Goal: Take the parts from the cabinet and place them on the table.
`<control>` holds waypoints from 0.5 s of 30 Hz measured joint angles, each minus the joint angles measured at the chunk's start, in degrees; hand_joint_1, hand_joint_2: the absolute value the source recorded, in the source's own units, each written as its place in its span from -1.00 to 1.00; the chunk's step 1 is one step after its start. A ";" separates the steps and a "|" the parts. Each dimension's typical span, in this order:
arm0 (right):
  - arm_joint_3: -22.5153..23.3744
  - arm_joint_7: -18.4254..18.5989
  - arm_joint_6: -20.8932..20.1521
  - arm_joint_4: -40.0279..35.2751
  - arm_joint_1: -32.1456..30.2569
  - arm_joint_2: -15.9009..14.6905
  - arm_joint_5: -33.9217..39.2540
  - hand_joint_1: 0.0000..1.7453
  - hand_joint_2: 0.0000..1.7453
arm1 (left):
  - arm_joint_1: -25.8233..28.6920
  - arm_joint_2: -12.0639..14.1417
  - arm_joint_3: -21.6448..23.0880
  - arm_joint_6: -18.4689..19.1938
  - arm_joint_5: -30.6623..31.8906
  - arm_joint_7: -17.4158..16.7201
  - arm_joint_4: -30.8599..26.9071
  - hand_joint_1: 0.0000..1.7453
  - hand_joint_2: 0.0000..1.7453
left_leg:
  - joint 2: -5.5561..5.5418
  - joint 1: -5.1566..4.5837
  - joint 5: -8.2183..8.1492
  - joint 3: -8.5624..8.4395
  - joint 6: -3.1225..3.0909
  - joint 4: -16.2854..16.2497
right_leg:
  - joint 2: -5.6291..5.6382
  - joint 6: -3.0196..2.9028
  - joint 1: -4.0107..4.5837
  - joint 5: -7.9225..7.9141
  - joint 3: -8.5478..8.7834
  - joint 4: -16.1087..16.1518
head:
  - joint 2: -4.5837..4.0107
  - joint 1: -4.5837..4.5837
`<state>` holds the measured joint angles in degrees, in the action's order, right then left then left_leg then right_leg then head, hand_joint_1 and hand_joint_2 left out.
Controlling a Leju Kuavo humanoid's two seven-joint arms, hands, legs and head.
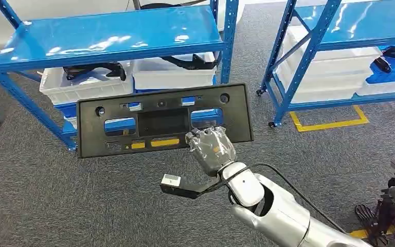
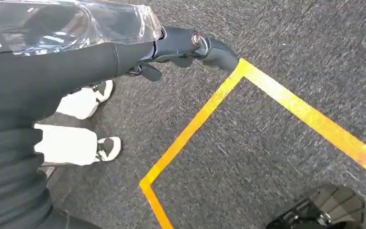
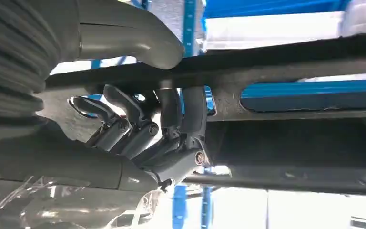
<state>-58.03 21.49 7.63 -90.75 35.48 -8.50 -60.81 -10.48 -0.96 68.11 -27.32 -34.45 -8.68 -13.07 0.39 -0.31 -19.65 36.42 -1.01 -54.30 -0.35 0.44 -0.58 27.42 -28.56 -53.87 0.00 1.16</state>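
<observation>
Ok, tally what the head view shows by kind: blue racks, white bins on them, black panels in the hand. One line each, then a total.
Blue racks: 3, the nearer rack, the rack on the right and one partly in view at the left edge.
White bins: 4, two under the nearer shelf and two stacked on the right.
Black panels: 1, the black panel held by the right hand.
Total: 8

Flat black plastic panel (image 1: 164,121) with rectangular cut-outs: yellow and blue patches. Metal shelving racks (image 1: 110,36): glossy blue. Plastic bins (image 1: 172,72): white. Carpet floor (image 1: 41,195): speckled dark grey; tape lines (image 1: 329,123): yellow. Robot arm (image 1: 277,213): silver.
</observation>
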 joint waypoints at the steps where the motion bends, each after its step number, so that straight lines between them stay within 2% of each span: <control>1: 0.00 -0.02 0.00 0.29 0.12 0.04 0.15 1.00 1.00 | 0.05 -0.02 0.00 0.06 0.04 0.00 0.00 -1.00 1.00 | -0.12 0.04 -2.90 0.90 0.70 -2.31 | 0.07 -0.39 -0.05 -0.52 -0.50 0.00 | 0.00 -0.20; 2: -0.02 0.00 0.00 0.46 0.15 0.18 0.15 1.00 1.00 | 0.01 -0.02 0.00 0.09 0.04 0.02 0.00 -1.00 1.00 | -0.12 0.39 -5.80 2.07 1.23 -5.94 | 0.01 -0.72 -0.10 -0.92 -0.85 0.00 | 0.00 -0.20; 3: -0.02 0.02 0.11 0.68 0.24 0.26 0.09 1.00 1.00 | 0.02 0.02 0.00 0.20 0.04 0.02 0.00 -1.00 1.00 | -0.11 0.71 -8.79 3.79 1.77 -11.24 | -0.32 -0.75 -0.09 -1.31 -1.27 -0.02 | 0.00 -0.17; 4: -0.02 0.13 0.24 0.98 0.26 0.30 -0.20 1.00 1.00 | 0.05 0.07 0.00 0.28 0.05 0.07 0.00 -1.00 1.00 | -0.11 0.91 -10.46 5.27 2.19 -15.94 | -0.42 -0.72 -0.09 -1.66 -1.69 -0.03 | 0.00 -0.17; 5: -0.04 0.22 0.26 1.34 0.25 0.31 -0.31 1.00 1.00 | 0.08 0.06 0.00 0.33 0.04 0.09 0.00 -1.00 1.00 | -0.10 1.12 -10.65 5.87 2.42 -18.61 | -0.69 -0.66 -0.11 -1.97 -2.09 -0.04 | 0.00 -0.18; 6: -0.07 0.26 0.26 1.68 0.23 0.31 -0.35 1.00 1.00 | 0.10 0.09 0.00 0.37 0.04 0.09 0.00 -1.00 1.00 | -0.08 1.36 -9.77 5.10 2.66 -18.22 | -0.93 -0.50 -0.17 -2.23 -2.46 -0.05 | 0.00 -0.18; 7: -0.07 0.26 0.26 1.86 0.24 0.33 -0.37 1.00 1.00 | 0.10 0.15 0.00 0.37 0.05 0.09 0.00 -1.00 1.00 | -0.02 1.53 -8.22 3.00 2.85 -15.21 | -1.31 -0.36 -0.24 -2.45 -2.75 -0.07 | 0.00 -0.18; 8: -0.07 0.26 0.28 2.06 0.27 0.35 -0.39 1.00 1.00 | 0.06 0.17 0.00 0.39 0.07 0.09 0.00 -1.00 1.00 | 0.30 1.62 -6.33 -0.45 3.04 -9.79 | -1.60 -0.13 -0.37 -2.64 -2.92 -0.07 | 0.00 -0.18; 9: -0.07 0.28 0.31 2.21 0.32 0.42 -0.39 1.00 1.00 | -0.03 0.20 0.00 0.39 0.07 0.09 0.00 -1.00 1.00 | 1.18 1.68 -4.99 -3.87 3.13 -4.46 | -1.91 0.06 -0.40 -2.75 -2.95 -0.09 | 0.00 -0.18; 10: -0.07 0.35 0.39 2.36 0.37 0.59 -0.39 1.00 1.00 | -0.23 0.20 0.00 0.41 0.11 0.09 0.00 -1.00 1.00 | 2.91 1.48 -4.90 -7.05 3.01 0.24 | -2.29 0.38 -0.10 -2.88 -3.05 -0.10 | 0.00 -0.20; 11: -0.04 0.46 0.52 2.51 0.48 0.61 -0.37 1.00 1.00 | -0.40 0.24 0.00 0.41 0.20 0.11 0.00 -1.00 1.00 | 2.33 0.96 -4.59 -7.24 2.09 1.51 | -2.57 0.72 -0.04 -3.09 -3.30 -0.16 | 0.00 -0.11; 13: -0.07 0.48 0.68 2.80 0.50 0.81 -0.33 1.00 1.00 | -0.24 0.24 0.00 0.46 0.24 0.09 0.00 -1.00 1.00 | 1.70 0.76 -4.50 -6.33 1.24 1.30 | -3.35 1.34 -0.06 -3.46 -3.39 -0.16 | 0.00 -0.20; 14: -0.09 0.48 0.70 2.91 0.44 0.96 -0.33 1.00 1.00 | -0.12 0.24 0.00 0.48 0.24 0.05 0.00 -1.00 1.00 | 1.22 0.71 -4.22 -6.10 0.74 1.36 | -3.82 1.67 -0.04 -3.63 -3.37 -0.05 | 0.00 -0.15; 15: -0.07 0.53 0.72 3.06 0.47 0.94 -0.33 1.00 1.00 | 0.03 0.28 0.00 0.48 0.24 -0.04 0.00 -1.00 1.00 | 0.89 1.19 -3.69 -6.13 -0.05 1.87 | -3.60 2.13 -0.18 -3.07 -3.73 -0.32 | 0.00 -0.13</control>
<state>-58.10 22.01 8.35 -87.69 35.95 -7.56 -61.13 -10.45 -0.68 68.11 -26.84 -34.21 -8.72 -13.07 1.28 0.89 -23.34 30.28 -1.06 -52.43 -3.95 2.57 -0.76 24.35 -32.29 -54.19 0.00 1.03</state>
